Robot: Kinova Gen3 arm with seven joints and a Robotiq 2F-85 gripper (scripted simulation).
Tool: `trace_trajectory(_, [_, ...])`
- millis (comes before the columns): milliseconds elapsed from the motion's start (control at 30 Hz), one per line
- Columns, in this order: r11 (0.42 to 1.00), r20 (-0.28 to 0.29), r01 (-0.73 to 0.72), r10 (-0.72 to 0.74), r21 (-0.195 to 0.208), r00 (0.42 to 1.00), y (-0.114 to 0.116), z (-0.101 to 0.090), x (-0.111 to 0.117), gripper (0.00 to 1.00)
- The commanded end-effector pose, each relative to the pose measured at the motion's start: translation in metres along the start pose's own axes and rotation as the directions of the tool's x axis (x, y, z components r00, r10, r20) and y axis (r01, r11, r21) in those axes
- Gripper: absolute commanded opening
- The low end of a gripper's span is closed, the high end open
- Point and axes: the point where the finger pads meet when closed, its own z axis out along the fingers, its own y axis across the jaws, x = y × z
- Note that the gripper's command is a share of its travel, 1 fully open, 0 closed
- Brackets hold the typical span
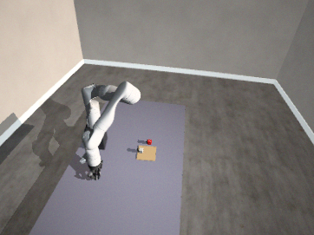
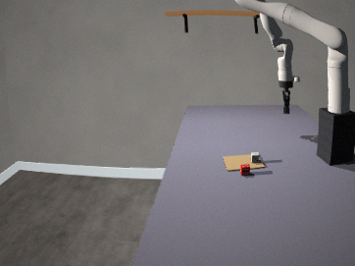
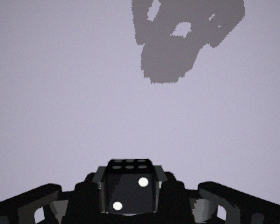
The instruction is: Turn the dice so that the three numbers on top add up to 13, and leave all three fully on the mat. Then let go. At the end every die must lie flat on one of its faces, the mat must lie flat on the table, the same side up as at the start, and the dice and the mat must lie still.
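A black die [image 3: 129, 194] is between the fingertips in the wrist view, its face with two white pips toward the camera. My gripper [image 1: 95, 176] [image 2: 286, 109] is shut on it, above the table and well away from the mat. The tan mat [image 1: 147, 155] [image 2: 233, 163] lies flat on the table. A white die [image 1: 140, 150] [image 2: 255, 157] sits on the mat near one corner. A red die [image 1: 149, 141] [image 2: 245, 170] is on the table just outside the mat's edge. The top numbers of the white and red dice are too small to read.
The purple-grey table [image 1: 143, 200] [image 2: 211, 217] carries the mat and the arm's black base [image 2: 335, 137]. The wrist view shows bare table surface and the arm's shadow. A wooden shelf [image 2: 216, 14] is on the wall behind.
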Motion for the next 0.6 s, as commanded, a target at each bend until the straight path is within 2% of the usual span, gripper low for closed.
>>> trace_trajectory(0, [0.987,-0.016,-0.162,0.162,-0.008,0.987,-0.025,0.004,0.046,0.26])
trace_trajectory(33, [0.977,-0.018,-0.214,0.214,-0.008,0.977,-0.03,0.005,0.058,0.26])
trace_trajectory(67, [0.977,-0.018,-0.214,0.214,-0.008,0.977,-0.03,0.005,0.058,0.26])
trace_trajectory(167, [0.929,-0.022,-0.37,0.37,-0.007,0.929,-0.044,0.005,0.094,0.26])
trace_trajectory(233, [0.929,-0.022,-0.37,0.37,-0.007,0.929,-0.044,0.005,0.094,0.26])
trace_trajectory(367, [0.821,-0.027,-0.571,0.571,-0.006,0.821,-0.057,0.006,0.148,0.26])
trace_trajectory(400, [0.821,-0.027,-0.571,0.571,-0.006,0.821,-0.057,0.006,0.148,0.26])
trace_trajectory(500, [0.706,-0.031,-0.708,0.707,-0.004,0.706,-0.062,0.006,0.19,0.26])
trace_trajectory(533, [0.706,-0.031,-0.709,0.708,-0.004,0.705,-0.062,0.006,0.19,0.26])
trace_trajectory(567, [0.661,-0.032,-0.75,0.75,-0.003,0.661,-0.062,0.006,0.205,0.26])
